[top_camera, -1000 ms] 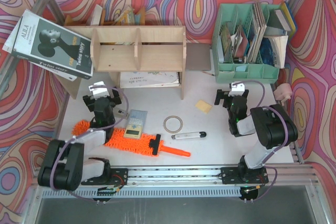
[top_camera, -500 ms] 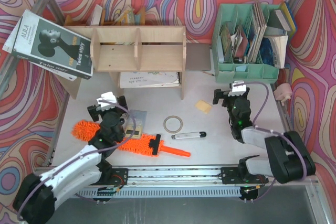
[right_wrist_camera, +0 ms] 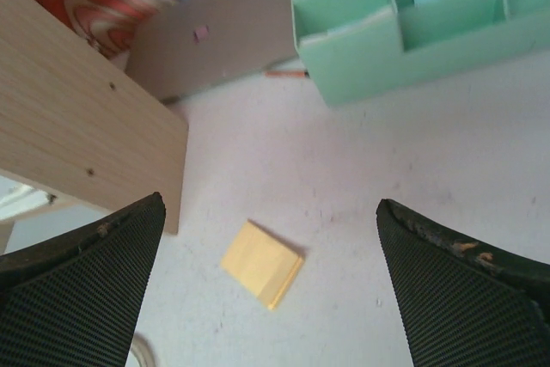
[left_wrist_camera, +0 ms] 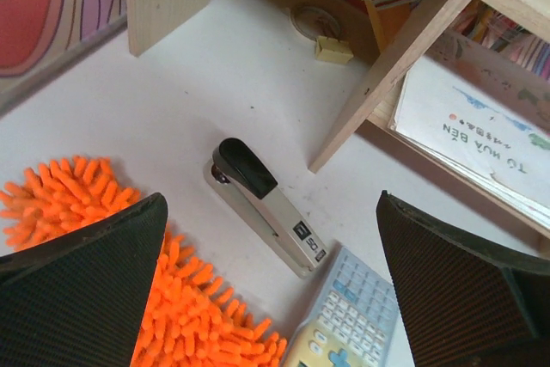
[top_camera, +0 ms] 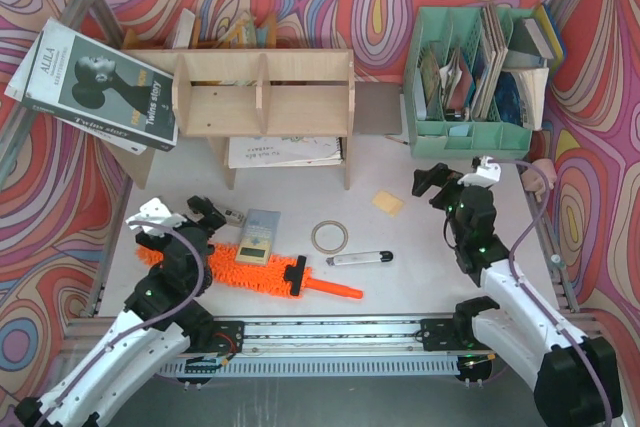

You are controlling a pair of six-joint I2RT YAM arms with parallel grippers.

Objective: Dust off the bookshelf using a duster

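left tool: you have its fingers spread wide apart with nothing between them. It hangs well above the left end of the duster. Its wrist view looks down on the stapler.
right tool: your fingers here are also wide apart and hold nothing. It hangs over the bare desk in front of the file organiser, just right of the sticky notes.
duster: it lies flat on the desk near your arm bases, well in front of the bookshelf. The fluffy orange head points left and the slim handle points right. Neither tool touches it, and your left arm hides part of the head's left end.
bookshelf: it stands upright at the back of the desk, left of centre, with two compartments facing you. A book lies flat underneath it, between its legs.
stapler: it lies on the desk between the duster's head and the bookshelf's left leg, just beside the calculator.
calculator: its near end overlaps the duster's fluff.
tape ring: it lies flat on the desk, right of the calculator.
pen: it lies just beyond the duster's handle, apart from it.
sticky notes: a yellow pad lying near the bookshelf's right leg.
file organiser: mint green, at the back right of the desk, packed with upright papers.
magazine: it leans tilted against the bookshelf's left end.
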